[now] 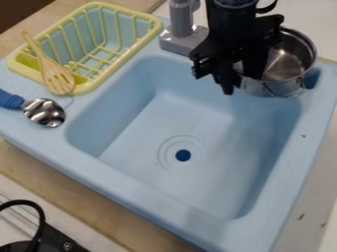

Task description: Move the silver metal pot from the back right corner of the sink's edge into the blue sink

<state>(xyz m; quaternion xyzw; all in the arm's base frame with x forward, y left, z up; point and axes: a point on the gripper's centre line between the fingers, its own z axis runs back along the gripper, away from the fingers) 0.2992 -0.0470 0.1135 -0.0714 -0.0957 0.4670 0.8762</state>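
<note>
The black end effector grips a round, silver metal pot by its rim, beside the grey faucet at the light-blue sink's upper-right corner.

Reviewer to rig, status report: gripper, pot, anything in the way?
Gripper at steel pot's rim, back right of sink; grip unconfirmed. Faucet close beside gripper, possible snag. Wooden utensil and metal spoon well off left.
</note>
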